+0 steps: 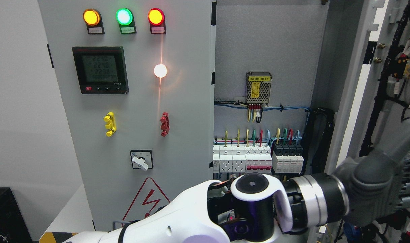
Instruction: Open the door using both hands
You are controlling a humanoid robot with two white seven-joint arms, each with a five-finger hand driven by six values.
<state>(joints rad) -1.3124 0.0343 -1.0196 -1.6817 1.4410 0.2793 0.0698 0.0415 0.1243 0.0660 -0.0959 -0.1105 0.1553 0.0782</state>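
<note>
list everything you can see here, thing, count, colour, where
closed left door: 1, grey, left half
indicator lamps: 3, amber, green, red, top of that door
meter: 1, black with a lit screen, below the lamps
small handles: 2, yellow and red, mid door
rotary switch: 1, white on black plate, lower door
warning triangle: 1, red, door bottom
power supply: 1, metal with yellow label, cabinet back wall
breakers and sockets: one row, white and black, under coloured wires
open right door: 1, grey, swung out at right, cabling on its inside
left arm: white, from lower left
left hand: grey, at right; its fingers are visible
</note>
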